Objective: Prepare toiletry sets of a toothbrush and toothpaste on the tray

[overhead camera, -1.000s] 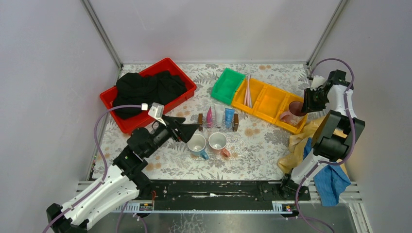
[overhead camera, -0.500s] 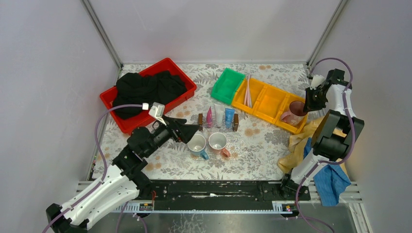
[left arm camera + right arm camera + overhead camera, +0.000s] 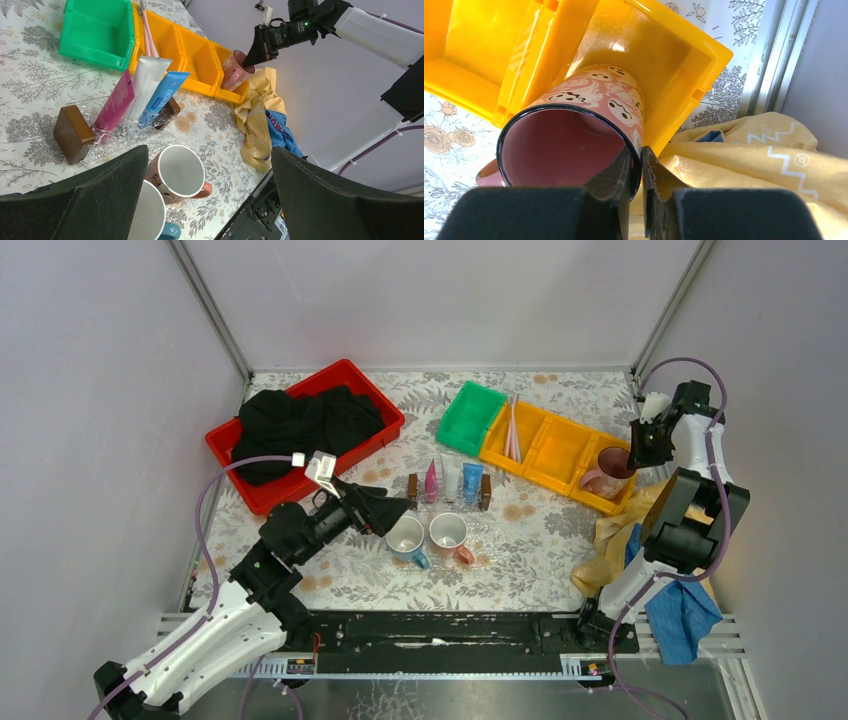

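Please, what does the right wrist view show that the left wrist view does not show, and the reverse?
Only right wrist: the right gripper pinches the rim of the dark pink mug, one finger inside, one outside. Only left wrist: three toothpaste tubes standing between brown blocks, two mugs, the green bin, toothbrushes in the yellow bin. Both: that mug tilted in the bin's end compartment, and the yellow cloth beside it.

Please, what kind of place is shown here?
Probably a robot test cell, not a home: plain grey walls enclose the table, a left arm and right arm are bolted on, and plastic bins are staged.
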You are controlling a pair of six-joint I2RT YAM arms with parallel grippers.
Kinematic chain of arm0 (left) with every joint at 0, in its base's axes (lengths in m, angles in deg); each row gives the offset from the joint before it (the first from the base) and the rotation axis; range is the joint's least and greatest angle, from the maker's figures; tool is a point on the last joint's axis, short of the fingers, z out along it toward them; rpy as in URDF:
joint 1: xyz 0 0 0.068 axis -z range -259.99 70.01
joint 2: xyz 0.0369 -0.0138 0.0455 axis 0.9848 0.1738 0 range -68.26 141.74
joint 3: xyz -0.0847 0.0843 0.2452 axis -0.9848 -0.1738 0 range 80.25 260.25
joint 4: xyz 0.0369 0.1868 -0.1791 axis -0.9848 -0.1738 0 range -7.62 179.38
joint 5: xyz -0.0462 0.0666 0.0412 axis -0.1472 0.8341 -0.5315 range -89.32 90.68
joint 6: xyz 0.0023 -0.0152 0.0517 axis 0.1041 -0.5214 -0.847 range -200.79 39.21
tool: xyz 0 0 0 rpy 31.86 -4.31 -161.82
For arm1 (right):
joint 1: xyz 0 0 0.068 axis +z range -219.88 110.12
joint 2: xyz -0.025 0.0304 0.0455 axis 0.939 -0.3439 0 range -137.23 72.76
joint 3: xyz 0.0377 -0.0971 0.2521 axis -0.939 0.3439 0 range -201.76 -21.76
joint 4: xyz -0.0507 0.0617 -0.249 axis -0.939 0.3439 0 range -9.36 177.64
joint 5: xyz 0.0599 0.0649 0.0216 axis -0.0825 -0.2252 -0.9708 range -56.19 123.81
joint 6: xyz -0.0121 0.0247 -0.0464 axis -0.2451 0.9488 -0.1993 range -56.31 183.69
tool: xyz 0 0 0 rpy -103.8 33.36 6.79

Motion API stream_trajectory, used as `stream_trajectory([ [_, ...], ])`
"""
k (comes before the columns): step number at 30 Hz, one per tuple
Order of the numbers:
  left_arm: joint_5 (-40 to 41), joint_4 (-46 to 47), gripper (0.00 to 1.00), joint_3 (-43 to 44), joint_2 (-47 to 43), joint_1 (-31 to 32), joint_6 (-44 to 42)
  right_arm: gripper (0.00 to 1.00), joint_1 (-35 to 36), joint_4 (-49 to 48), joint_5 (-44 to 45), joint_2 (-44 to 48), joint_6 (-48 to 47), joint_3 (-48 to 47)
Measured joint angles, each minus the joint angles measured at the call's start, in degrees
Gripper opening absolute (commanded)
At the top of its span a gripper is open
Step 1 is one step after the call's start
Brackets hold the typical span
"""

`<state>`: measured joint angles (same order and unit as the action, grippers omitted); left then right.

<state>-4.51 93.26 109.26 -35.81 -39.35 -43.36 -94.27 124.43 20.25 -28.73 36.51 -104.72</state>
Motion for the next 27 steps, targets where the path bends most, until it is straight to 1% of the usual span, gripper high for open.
stream_trajectory([
  [11,-0.79,0.02,1.00,0.00,-0.33,0.00,1.22,0.00,0.00,0.92,0.59,1.97,-0.33,-2.45],
  [21,-1.03,0.42,1.00,0.00,-0.94,0.00,1.95,0.00,0.00,4.59,0.24,6.38,-1.79,-9.33],
  [27,-1.05,0.42,1.00,0.00,-0.96,0.00,2.12,0.00,0.00,7.82,-3.21,8.17,-3.56,-12.33],
])
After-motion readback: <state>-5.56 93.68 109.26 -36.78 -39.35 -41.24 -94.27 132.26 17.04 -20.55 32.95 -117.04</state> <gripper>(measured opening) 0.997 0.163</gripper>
